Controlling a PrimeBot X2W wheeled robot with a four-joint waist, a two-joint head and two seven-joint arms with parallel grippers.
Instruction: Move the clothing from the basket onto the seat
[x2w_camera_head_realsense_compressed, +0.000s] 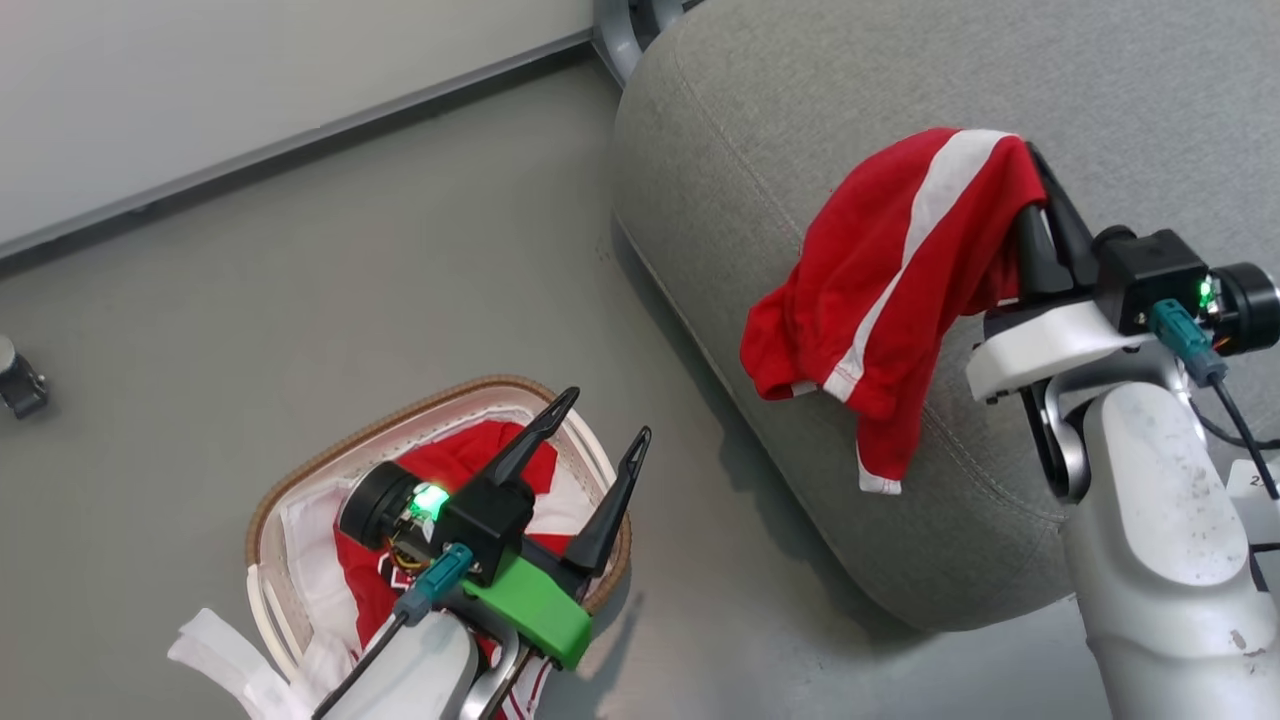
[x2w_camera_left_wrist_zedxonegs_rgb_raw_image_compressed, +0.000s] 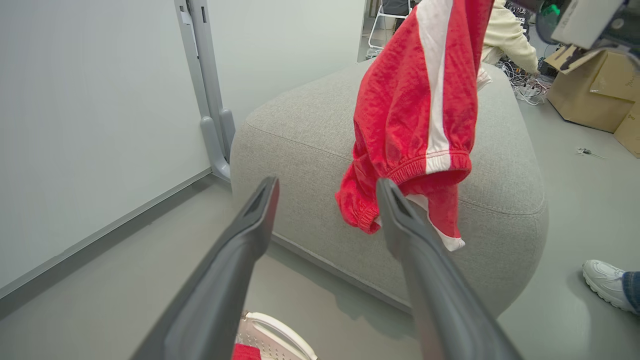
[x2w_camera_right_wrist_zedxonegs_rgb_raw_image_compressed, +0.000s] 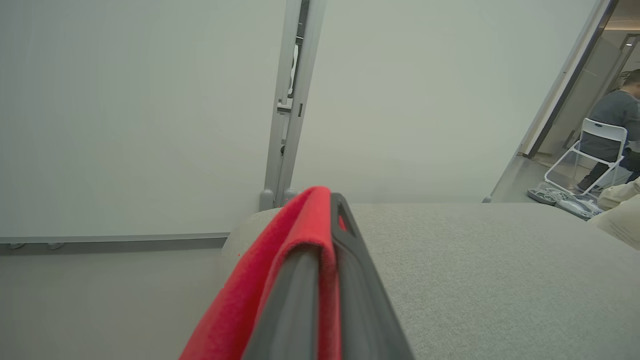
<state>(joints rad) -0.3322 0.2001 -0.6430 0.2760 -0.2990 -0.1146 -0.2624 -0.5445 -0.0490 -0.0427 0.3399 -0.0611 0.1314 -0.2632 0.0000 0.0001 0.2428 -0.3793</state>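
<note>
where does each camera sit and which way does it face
Head view: on the head, looking down at basket and seat; shows left gripper open over the basket, right gripper shut on the shorts.
Left wrist view: on the left wrist, facing the seat's side; its fingers spread.
Right wrist view: on the right wrist, looking across the seat toward a wall; its fingers pinch the shorts.
Shared by all: seat and shorts.

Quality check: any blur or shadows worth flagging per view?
Head view: sharp, even light, soft floor shadow under the grey woven-fabric seat. Left wrist view: the dark fingers of the left hand blur close up. Right wrist view: the right hand and its pinched red white-striped shorts go soft near the lens.
</note>
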